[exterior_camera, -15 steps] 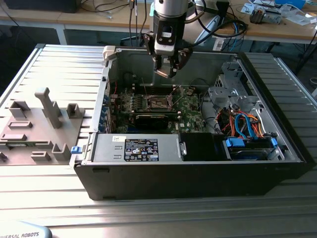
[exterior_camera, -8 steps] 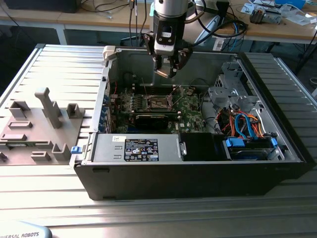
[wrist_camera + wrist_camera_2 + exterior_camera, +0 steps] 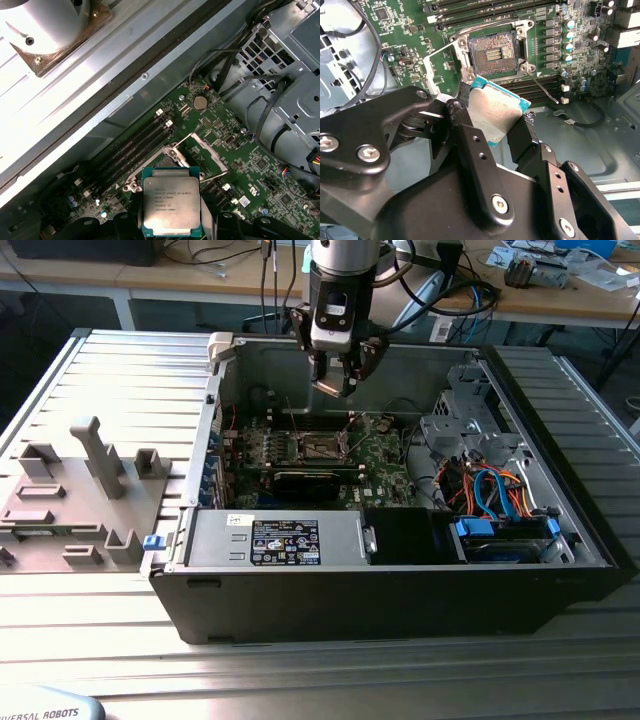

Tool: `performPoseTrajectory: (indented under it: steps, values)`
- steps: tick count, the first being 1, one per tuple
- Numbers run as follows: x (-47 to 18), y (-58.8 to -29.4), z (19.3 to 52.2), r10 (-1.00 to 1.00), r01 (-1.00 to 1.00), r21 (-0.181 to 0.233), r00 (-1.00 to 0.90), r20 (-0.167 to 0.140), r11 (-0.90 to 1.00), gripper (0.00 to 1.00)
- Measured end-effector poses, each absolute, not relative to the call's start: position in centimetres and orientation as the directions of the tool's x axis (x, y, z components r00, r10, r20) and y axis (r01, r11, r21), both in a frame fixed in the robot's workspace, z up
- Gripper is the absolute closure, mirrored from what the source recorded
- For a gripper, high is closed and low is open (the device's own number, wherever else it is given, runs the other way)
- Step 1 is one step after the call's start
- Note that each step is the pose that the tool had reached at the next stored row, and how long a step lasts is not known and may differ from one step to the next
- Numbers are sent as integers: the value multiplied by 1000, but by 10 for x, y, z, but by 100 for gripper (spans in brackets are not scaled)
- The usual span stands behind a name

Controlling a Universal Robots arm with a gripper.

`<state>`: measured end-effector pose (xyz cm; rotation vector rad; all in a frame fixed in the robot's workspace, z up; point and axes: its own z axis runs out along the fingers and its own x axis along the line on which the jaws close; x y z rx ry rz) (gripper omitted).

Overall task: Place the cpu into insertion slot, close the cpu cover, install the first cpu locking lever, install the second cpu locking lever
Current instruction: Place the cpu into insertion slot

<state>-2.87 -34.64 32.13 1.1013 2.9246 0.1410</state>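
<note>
My gripper [image 3: 340,386] hangs inside the open computer case, above the motherboard, shut on the cpu [image 3: 497,114], a flat square chip with a silver-grey top and a green rim. In both wrist views the black fingers [image 3: 465,131] clamp two opposite edges of the cpu [image 3: 171,205]. The insertion slot [image 3: 492,51] lies bare below, a dark square socket in a silvery rim, a little apart from the chip. The cpu cover [image 3: 210,152] stands swung up beside the insertion slot [image 3: 320,447]. A thin lever rod [image 3: 542,87] sticks up at one socket corner.
Long memory slots [image 3: 495,10] run beside the socket. A black expansion card [image 3: 305,480] lies in front of the socket, then the power supply [image 3: 290,540]. A drive cage [image 3: 470,410] with cables [image 3: 490,485] fills the exterior view's right. A grey fixture plate [image 3: 80,490] lies outside the case.
</note>
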Motion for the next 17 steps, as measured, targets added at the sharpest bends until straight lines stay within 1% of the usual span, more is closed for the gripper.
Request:
performPoseTrajectory:
  steps: [17]
  values:
    - [-29,-346,321,678,677,89,-735,19,731,46]
